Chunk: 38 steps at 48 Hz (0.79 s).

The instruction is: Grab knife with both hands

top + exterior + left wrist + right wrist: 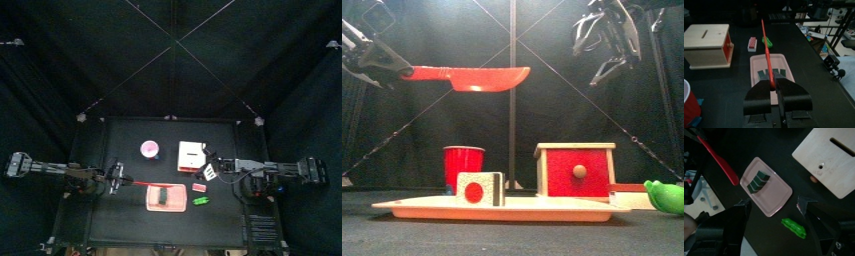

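Observation:
The knife [469, 76] is red with a broad, flat blade, held level, high above the table. My left gripper [382, 65] is shut on its handle end. The left wrist view shows those jaws [774, 82] closed on the knife [767, 47], which runs out over the salmon-pink board [783, 62]. In the top view the knife [150, 184] reaches from my left gripper [120, 181] out over the board [163, 199]. My right gripper [222, 171] is open and empty. It hangs at upper right in the front view [609, 48]. Its wrist view [774, 202] shows the knife [721, 163] beyond the board.
A short dark blocky object [759, 181] lies on the board. A wooden box [576, 170] with a red front, a red cup [464, 164], a small red-and-white block and a green object [663, 195] stand around it.

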### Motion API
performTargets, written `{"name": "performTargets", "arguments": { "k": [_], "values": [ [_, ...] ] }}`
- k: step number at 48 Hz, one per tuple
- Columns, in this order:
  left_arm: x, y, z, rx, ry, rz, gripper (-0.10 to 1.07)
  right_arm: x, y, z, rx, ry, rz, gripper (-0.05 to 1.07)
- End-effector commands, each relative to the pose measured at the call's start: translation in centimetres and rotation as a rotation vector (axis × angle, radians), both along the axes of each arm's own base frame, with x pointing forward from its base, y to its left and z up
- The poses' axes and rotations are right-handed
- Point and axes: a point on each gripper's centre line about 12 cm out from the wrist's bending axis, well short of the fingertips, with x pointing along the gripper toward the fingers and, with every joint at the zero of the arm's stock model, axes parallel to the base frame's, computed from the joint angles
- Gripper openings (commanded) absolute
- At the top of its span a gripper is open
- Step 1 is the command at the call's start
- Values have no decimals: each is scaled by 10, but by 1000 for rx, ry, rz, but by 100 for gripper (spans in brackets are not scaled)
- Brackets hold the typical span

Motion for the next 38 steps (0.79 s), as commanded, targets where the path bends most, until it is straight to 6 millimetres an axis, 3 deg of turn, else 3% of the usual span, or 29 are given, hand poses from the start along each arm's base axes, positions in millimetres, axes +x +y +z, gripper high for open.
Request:
{"name": "performTargets", "arguments": {
  "k": [1, 18, 28, 38],
  "values": [
    [9, 0, 6, -1, -6, -2, 26, 10, 2, 4, -86, -38, 53, 102],
    [23, -3, 1, -4, 22, -29, 26, 47, 24, -26, -195, -69, 212, 102],
    [24, -5, 1, 28, -2, -63, 26, 68, 49, -40, -399, -151, 406, 102],
    [23, -4, -1, -1, -4, -44, 26, 76, 59, -49, -424, -149, 456, 102]
  ]
}}
